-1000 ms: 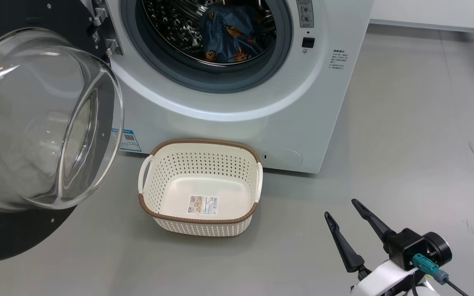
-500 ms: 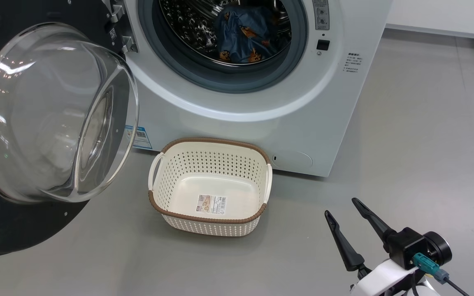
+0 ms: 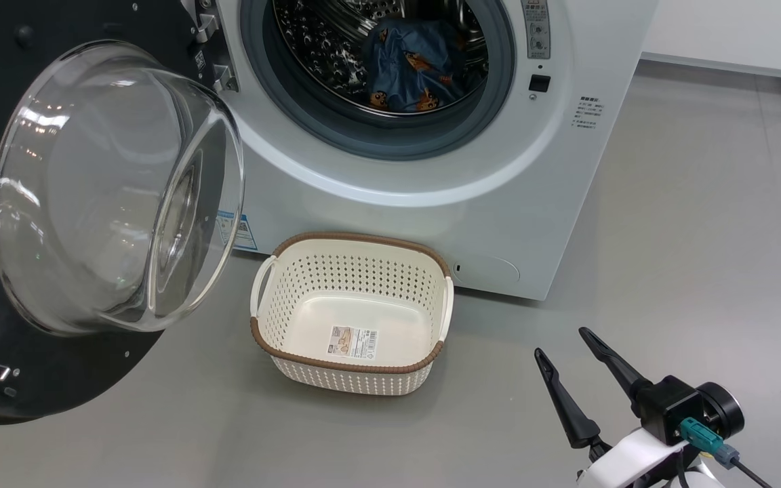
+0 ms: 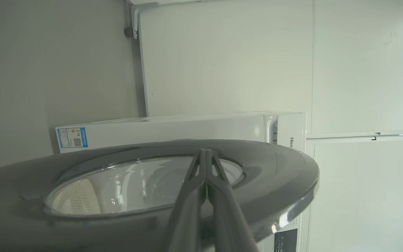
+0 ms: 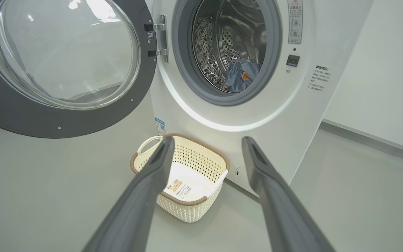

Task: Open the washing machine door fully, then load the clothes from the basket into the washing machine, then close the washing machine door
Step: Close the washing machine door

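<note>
Perforated plastic basket (image 3: 353, 369) — glossy glass door (image 3: 112, 196)

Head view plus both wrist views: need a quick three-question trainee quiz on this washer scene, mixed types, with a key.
1. True or false: the basket holds the clothes.
2. The washing machine door is: A shut, B swung open, C missing.
3. Which one has its fingers pressed together, the left end effector or the right end effector?
Key: 1 false; 2 B; 3 left.
</note>
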